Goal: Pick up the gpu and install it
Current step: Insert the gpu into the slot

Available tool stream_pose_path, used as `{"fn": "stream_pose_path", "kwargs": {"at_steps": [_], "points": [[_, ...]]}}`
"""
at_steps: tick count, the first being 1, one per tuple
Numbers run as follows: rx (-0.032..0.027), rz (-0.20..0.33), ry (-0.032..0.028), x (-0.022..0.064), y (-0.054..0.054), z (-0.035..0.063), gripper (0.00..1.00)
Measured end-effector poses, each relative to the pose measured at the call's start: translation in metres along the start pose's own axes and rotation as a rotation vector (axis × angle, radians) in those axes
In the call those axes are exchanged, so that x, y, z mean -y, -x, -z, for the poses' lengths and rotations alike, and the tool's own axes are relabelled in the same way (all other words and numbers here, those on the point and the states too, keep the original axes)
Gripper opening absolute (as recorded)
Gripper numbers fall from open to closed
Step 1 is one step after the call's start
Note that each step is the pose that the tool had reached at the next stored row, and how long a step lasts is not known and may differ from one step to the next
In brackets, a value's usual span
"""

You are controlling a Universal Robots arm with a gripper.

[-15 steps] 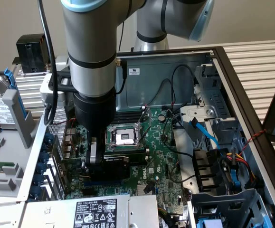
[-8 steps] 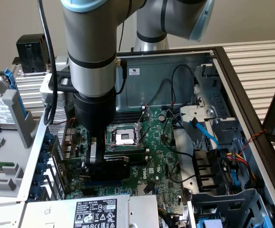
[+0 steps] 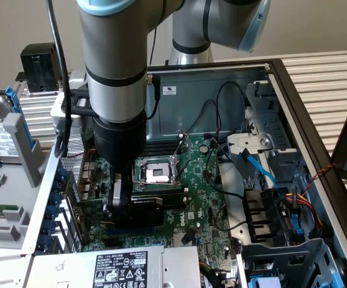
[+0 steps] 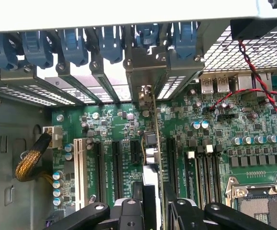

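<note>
The pick-up part of the job looks done: the gpu (image 3: 144, 207), a small short green expansion card with a black rectangular cooler shroud and a metal end bracket, is off any surface and inside the open grey metal computer case (image 3: 191, 99), clamped between the fingers of the black end effector (image 3: 120, 204). The installing looks unfinished, or at least unconfirmed. Taking the square silver CPU socket (image 3: 157, 173) on the large green motherboard (image 3: 206, 204) as the landmark, the card sits just beside the socket, on the side towards the case's row of rear slot covers with blue plastic latches (image 4: 76, 48). In the wrist view the gpu (image 4: 153, 143) stands on edge, running straight out from between the end effector's (image 4: 152, 203) two jaws, over the black expansion slots (image 4: 115, 163) that lie beyond the socket (image 4: 262, 206). Its bracket end meets the rear slot openings. Whether its lower edge is fully pressed into a slot cannot be told.
</note>
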State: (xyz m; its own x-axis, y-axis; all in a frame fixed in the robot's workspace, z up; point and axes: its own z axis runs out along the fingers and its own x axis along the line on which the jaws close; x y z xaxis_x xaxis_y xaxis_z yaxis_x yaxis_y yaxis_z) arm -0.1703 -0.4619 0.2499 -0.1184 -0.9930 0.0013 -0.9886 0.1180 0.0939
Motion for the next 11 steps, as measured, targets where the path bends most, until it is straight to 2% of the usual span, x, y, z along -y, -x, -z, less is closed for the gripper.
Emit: {"fn": "stream_pose_path", "kwargs": {"at_steps": [5, 11], "points": [[0.0021, -0.023, 0.0002, 0.0, 0.0, 0.0, 0.27], [0.0024, -0.023, 0.0013, 0.0001, -0.0004, 0.0, 0.27]]}}
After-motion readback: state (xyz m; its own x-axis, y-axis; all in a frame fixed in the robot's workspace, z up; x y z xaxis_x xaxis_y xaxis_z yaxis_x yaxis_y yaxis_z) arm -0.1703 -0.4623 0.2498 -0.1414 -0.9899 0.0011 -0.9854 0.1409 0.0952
